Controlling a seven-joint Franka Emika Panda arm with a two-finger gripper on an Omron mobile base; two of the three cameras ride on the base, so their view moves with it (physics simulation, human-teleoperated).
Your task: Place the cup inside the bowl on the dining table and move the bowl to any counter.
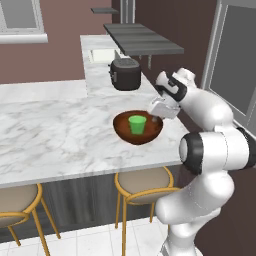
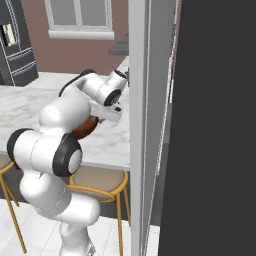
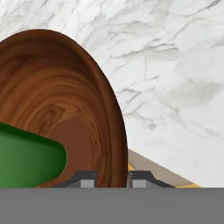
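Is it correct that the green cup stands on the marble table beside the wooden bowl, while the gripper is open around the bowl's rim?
Not quite. In the left base view the green cup stands inside the wooden bowl, not beside it. The gripper is open around the rim.

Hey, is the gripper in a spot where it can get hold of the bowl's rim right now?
Probably yes. In the hand view the fingers stand either side of the bowl rim, still open. The cup stands upright inside, apart from that edge, so nothing blocks the grip.
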